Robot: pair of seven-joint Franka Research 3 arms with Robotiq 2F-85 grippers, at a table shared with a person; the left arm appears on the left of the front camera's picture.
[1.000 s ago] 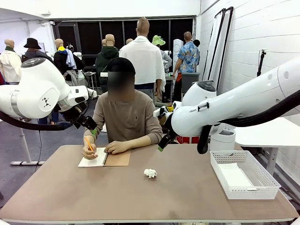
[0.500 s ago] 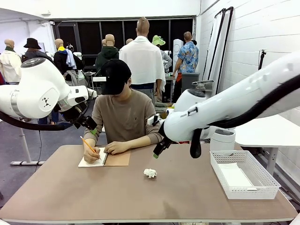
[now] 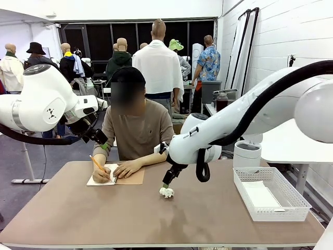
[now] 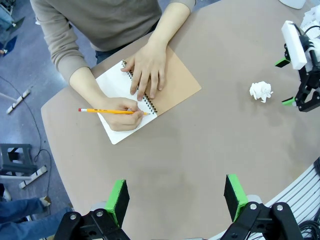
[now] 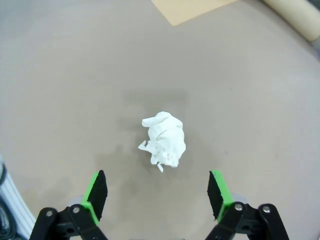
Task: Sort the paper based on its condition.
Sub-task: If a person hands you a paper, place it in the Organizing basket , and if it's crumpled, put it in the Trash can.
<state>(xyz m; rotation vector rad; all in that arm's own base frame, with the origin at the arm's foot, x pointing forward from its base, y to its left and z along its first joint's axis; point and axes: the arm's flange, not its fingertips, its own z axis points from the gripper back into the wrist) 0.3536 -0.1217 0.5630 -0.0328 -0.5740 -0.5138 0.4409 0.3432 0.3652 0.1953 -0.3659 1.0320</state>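
As right gripper [image 5: 157, 176] gapes, crumpled paper [image 5: 165, 140], elongated crosswise to jaws

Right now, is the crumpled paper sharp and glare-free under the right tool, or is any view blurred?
Right wrist view: crumpled paper sharp, no glare, a soft shadow around it on the table, ahead of the open right tool. Front view: evenly lit, it is small but clear. Left wrist view: sharp, table edge bowed by the wide lens.
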